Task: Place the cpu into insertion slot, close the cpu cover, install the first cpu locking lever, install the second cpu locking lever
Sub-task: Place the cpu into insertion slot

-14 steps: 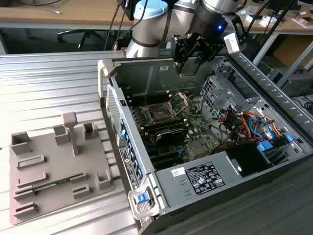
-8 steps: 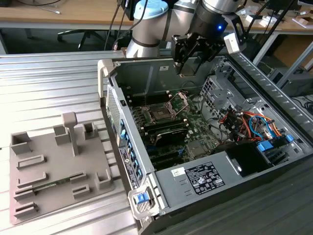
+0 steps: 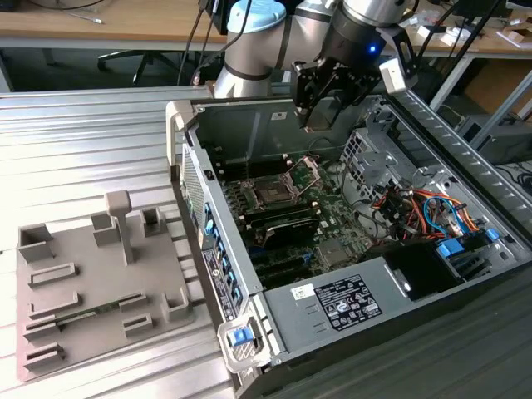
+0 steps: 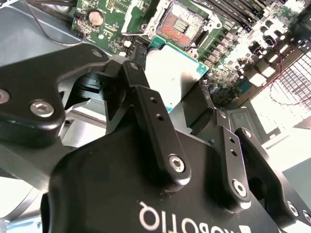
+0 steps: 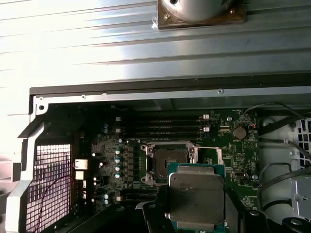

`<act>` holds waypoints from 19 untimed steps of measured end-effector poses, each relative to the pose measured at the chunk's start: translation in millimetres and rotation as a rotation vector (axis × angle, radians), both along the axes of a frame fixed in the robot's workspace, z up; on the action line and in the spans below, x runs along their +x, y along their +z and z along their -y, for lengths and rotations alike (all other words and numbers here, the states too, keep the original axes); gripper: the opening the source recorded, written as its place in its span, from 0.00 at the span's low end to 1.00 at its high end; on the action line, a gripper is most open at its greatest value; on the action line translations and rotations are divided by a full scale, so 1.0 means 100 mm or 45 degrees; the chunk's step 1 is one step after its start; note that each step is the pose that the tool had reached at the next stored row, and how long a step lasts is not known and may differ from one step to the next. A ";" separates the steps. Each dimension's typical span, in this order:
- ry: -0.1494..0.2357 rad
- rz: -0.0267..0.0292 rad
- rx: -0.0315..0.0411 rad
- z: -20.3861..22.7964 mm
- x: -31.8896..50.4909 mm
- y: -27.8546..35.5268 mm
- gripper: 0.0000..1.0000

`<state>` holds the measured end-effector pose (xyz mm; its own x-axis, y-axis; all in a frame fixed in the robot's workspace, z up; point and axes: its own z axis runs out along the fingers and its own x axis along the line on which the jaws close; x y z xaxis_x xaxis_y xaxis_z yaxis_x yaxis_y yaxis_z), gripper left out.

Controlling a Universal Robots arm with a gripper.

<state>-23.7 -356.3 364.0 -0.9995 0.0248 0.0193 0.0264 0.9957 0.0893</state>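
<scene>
**CPU gripped above open slot, not seated**

The gripper (image 3: pixel 321 115) hung inside the open computer case (image 3: pixel 249 320), above the motherboard (image 3: pixel 337 241) and near the case's back wall in the exterior view.

End effector: the fingers (image 4: pixel 146 104) were closed part-way, to the width of the cpu (image 5: pixel 196 196), and clamped it on two opposite edges. In both wrist views the chip sat flat between the two black fingers. Its grey metal top faced the first wrist camera, with a green board edge showing round it. No other part touched the gripper.

The insertion slot (image 5: pixel 167 159) lay open on the motherboard with its contact field bare. The cpu was held clear of it and above the board. In the first wrist view the chip overlapped the slot's near corner, so it was offset rather than lined up square over the opening.

The cpu cover (image 3: pixel 304 172), a thin silver frame, stood swung up on its hinge. It sat on the side of the slot toward the exterior view's right, tilted and not lying on the slot.

A grey fixture tray (image 3: pixel 91 283) lay on the ribbed metal table (image 3: pixel 83 141). It was to the exterior view's left of the case, well apart from the gripper.
</scene>
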 end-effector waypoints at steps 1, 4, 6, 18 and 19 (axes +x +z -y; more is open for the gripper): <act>0.000 0.0000 0.0000 0.000 0.000 -0.001 0.54; 0.000 0.0000 0.0000 0.000 0.000 -0.008 0.54; 0.000 0.0000 0.0000 0.000 0.000 -0.011 0.54; 0.000 0.0000 0.0000 0.000 0.000 -0.033 0.54; 0.000 0.0000 0.0000 0.000 0.000 -0.036 0.54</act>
<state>-23.7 -356.3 360.4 -0.9995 0.0248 0.0193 0.0264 0.9957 0.0893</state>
